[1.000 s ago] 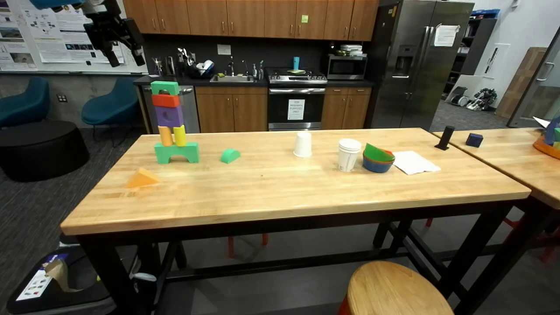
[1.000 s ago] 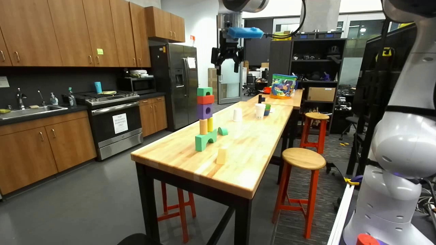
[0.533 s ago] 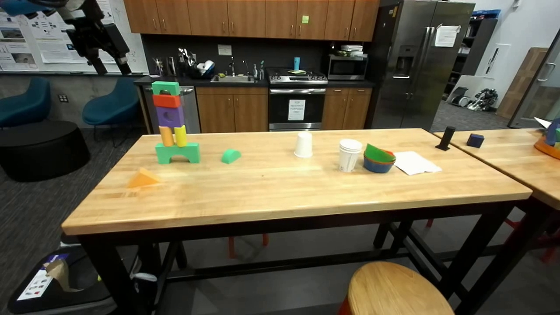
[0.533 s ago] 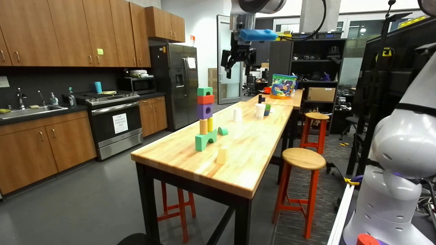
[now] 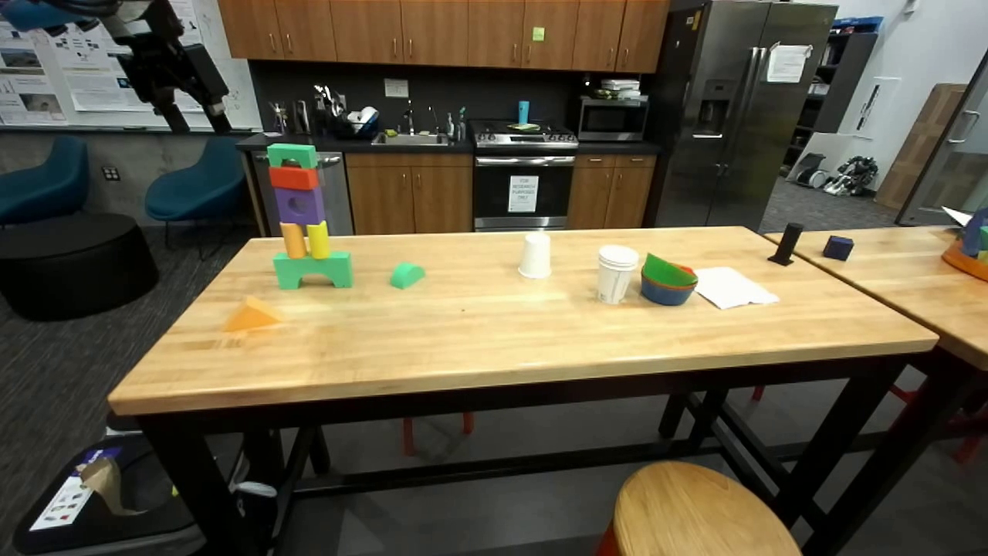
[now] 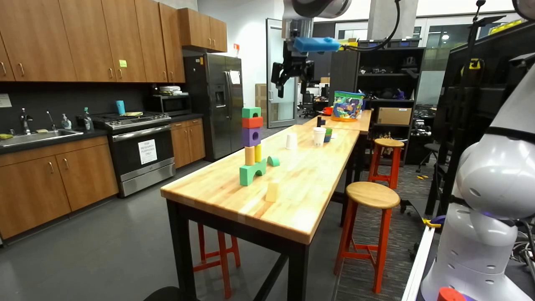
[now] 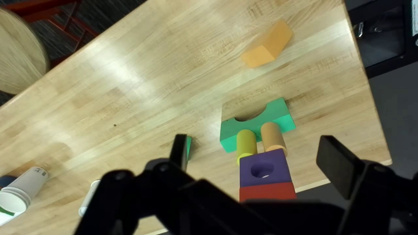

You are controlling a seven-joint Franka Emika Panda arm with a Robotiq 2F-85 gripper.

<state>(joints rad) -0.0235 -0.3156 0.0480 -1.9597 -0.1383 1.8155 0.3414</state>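
One six-block tower (image 5: 307,218) stands near an end of the surface (image 5: 463,347): green arch (image 5: 312,264) at the bottom, an orange cylinder (image 5: 293,241) and yellow cylinder (image 5: 318,241) side by side on it, then a purple block (image 5: 315,205), a red block (image 5: 294,179) and a smaller green arch (image 5: 293,152) on top. End effector (image 6: 292,89) just hangs in the air clear of the tower, jaws spread wide, holding nothing. Orange wedge (image 5: 253,315) and green half-round (image 5: 407,276) sit nearby, white cups (image 5: 615,276) further along.
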